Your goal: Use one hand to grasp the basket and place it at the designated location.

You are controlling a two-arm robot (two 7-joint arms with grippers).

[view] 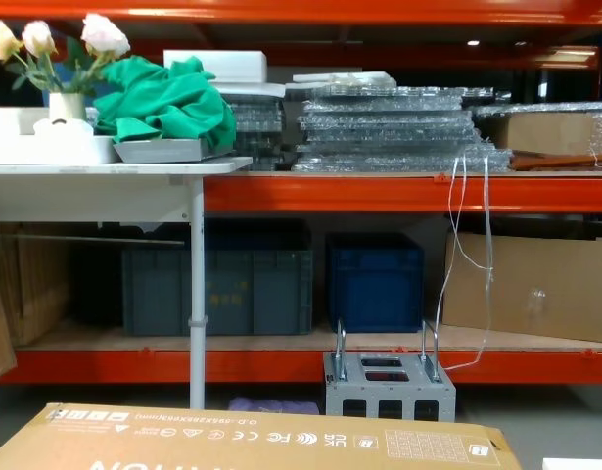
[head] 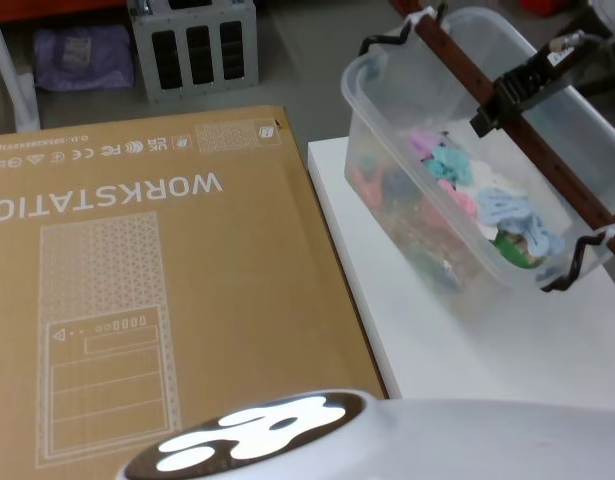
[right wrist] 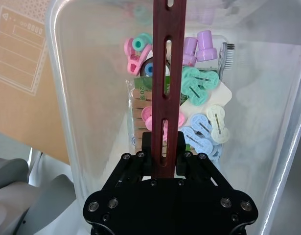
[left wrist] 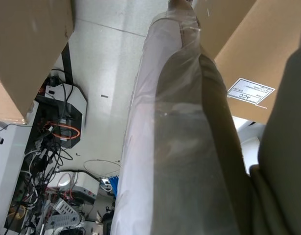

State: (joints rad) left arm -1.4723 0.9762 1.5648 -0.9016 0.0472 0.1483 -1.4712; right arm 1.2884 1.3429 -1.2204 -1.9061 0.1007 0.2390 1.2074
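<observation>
The right tool (head: 507, 95) comes in from about two o'clock in the head view and is clenched on the handle (head: 532, 150) of the basket (head: 427, 215), near the bar's middle. The right wrist view shows this closely: the black fingers (right wrist: 148, 147) of the right tool (right wrist: 164, 149) press against both sides of the reddish-brown slotted handle (right wrist: 167, 73), which runs straight away from the tool across the mouth of the basket (right wrist: 81, 98). In the head view the basket sits at about two o'clock, over the white table (head: 417, 320), tilted with its near corner lowest; whether its base touches the table or hangs just above it is hard to tell. White ties fix the handle to black hooks at each end of the rim. Inside lie small plastic pieces (right wrist: 204, 117) in pink, mint, pale blue and lilac. A large cardboard box (head: 157, 300) printed WORKSTATION lies just beside the table at about nine o'clock. I cannot tell the state of the left tool.
</observation>
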